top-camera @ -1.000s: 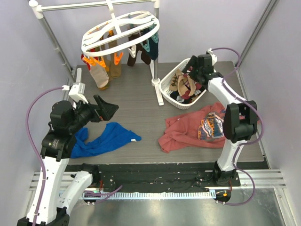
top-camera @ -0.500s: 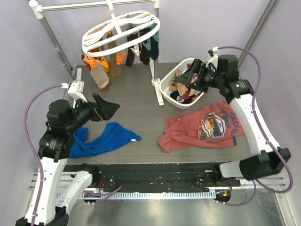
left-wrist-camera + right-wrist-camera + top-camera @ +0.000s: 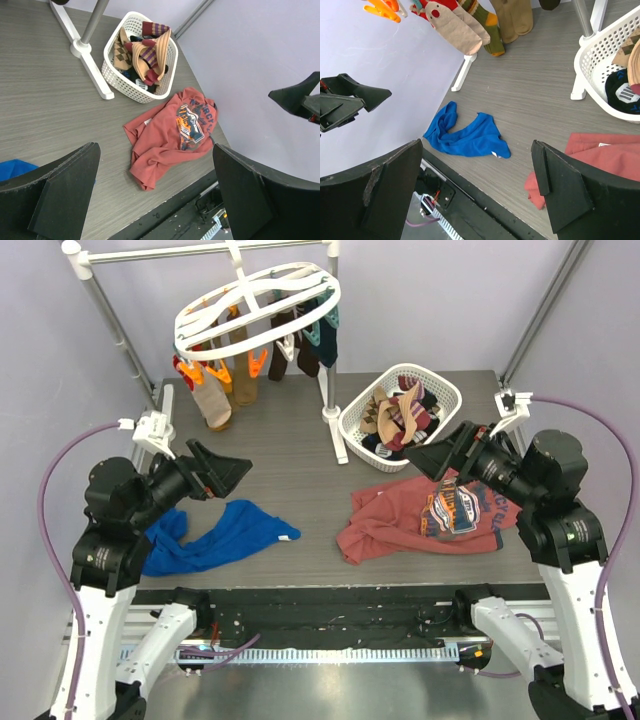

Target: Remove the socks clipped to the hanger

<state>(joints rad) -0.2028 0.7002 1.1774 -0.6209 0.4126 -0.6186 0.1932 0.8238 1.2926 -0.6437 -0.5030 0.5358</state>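
The hanger (image 3: 255, 305), a white oval ring with spokes, hangs from the rail at the back left. Socks are clipped under it: a beige and red pair (image 3: 212, 400), a tan one (image 3: 243, 380), and dark brown and teal ones (image 3: 312, 345). The right wrist view shows the beige, green-orange and tan socks (image 3: 470, 22) along its top edge. My left gripper (image 3: 235, 478) is open and empty above the table, in front of and below the hanger. My right gripper (image 3: 437, 455) is open and empty, just in front of the basket. In the wrist views both the left gripper (image 3: 154, 147) and the right gripper (image 3: 477, 145) have wide, empty jaws.
A white lattice basket (image 3: 352, 430) holding several loose socks stands right of the stand's upright pole (image 3: 328, 370). A red printed shirt (image 3: 430, 510) lies front right and a blue shirt (image 3: 225, 535) front left. The stand's feet (image 3: 336, 440) rest on the table.
My right arm has drawn back from over the basket toward the front right, its gripper now pointing left. The left arm has shifted slightly toward the front left. Both grippers stayed open.
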